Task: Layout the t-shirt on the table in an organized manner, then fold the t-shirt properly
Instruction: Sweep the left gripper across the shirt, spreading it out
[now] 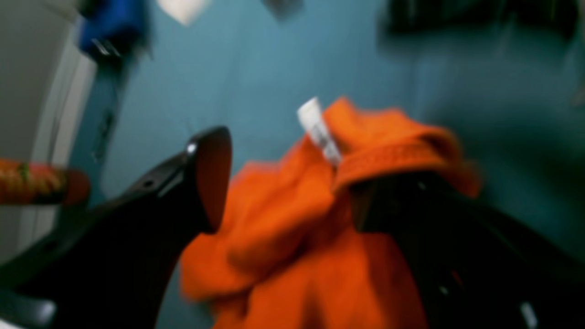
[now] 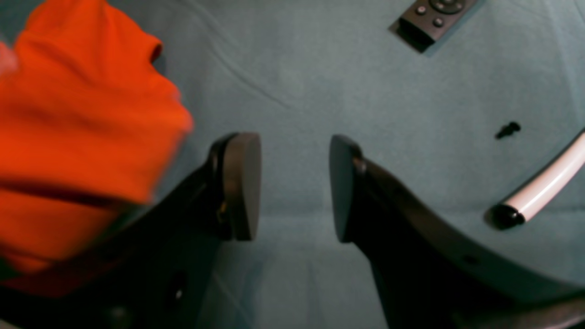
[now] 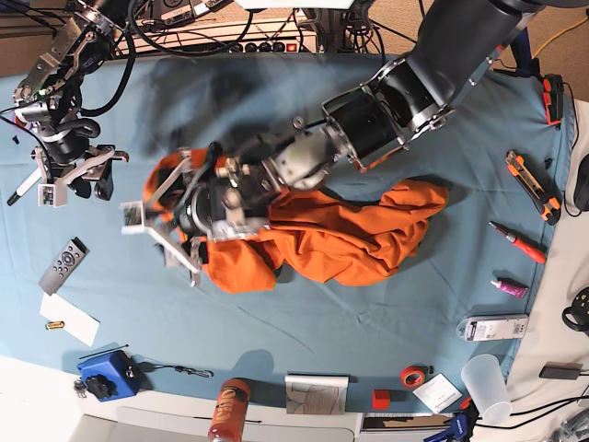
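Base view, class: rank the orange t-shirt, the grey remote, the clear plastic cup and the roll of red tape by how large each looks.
1. t-shirt, by far the largest.
2. remote and cup: these look alike in size, so no ranking between them.
3. red tape, the smallest.

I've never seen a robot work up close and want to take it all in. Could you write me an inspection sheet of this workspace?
Surface: table under a wrinkled teal cloth.
Job's things: orange t-shirt crumpled mid-table, not laid out; white tag showing.
Clutter: remote, blue box, orange-lidded bottle, tape roll, plastic cup, knife, red pen.
Grippers: left pincer open at the shirt's bunched end; right pincer open, empty, over bare cloth.
Cables: black bundle behind the table's far edge.
Surroundings: a light floor beyond the near edge.
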Motion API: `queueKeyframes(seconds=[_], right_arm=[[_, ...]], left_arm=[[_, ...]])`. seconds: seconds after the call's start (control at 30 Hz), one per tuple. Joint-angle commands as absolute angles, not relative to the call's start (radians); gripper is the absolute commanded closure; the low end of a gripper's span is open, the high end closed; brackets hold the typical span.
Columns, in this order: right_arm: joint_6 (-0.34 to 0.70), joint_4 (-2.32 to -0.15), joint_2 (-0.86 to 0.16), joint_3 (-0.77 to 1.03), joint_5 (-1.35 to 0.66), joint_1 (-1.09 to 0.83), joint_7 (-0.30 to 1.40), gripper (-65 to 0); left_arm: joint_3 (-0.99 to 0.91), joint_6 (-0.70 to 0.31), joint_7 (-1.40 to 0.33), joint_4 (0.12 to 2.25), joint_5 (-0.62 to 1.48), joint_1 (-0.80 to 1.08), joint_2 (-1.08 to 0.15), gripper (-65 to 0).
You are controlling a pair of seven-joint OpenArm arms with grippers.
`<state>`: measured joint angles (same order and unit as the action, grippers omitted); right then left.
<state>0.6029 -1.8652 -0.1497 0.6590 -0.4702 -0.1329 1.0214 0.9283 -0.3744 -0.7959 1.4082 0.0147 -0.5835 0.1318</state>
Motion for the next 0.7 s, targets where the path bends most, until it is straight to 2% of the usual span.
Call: queueKeyframes(seconds=[0.0, 0.07, 0.2, 0.3, 0.47, 0.53, 0.6, 0.67], right_arm=[[0.606, -1.884, -0.166, 0.662, -0.481, -0.125, 1.002, -24.9], [0.606, -1.884, -0.166, 0.662, -0.482, -0.124, 0.998, -24.9], [0.606, -1.884, -0.166, 0.662, -0.482, -0.124, 0.998, -24.9], [0.606, -1.884, -0.166, 0.662, -0.482, -0.124, 0.998, -24.9], [0.606, -1.884, -0.166, 0.662, -0.482, -0.122, 0.995, -24.9], [0.606, -1.884, -0.163, 0.662, -0.483, -0.119, 0.995, -24.9], [0.606, -1.884, -0.163, 0.662, -0.482, -0.119, 0.996, -24.9], [0.606, -1.884, -0.164, 0.662, -0.482, -0.119, 1.000, -24.9]], left_arm=[[0.947, -0.364, -0.807, 1.428, -0.028, -0.625, 0.157, -38.6], [0.985, -0.357, -0.870, 1.428, -0.091, -0.638, 0.157, -38.6], [0.992, -0.272, -0.910, 1.428, -0.229, -0.641, 0.157, -38.6], [0.992, -0.285, -0.905, 1.429, -0.254, -0.646, 0.157, -38.6], [0.992, -0.310, -0.572, 1.429, -0.172, -0.646, 0.157, -38.6], [0.992, -0.271, -0.508, 1.431, -0.132, -0.645, 0.157, -38.6], [0.992, -0.278, -0.563, 1.430, -0.150, -0.646, 0.157, -38.6], [0.992, -0.343, -0.668, 1.422, -0.201, -0.646, 0.157, -38.6]])
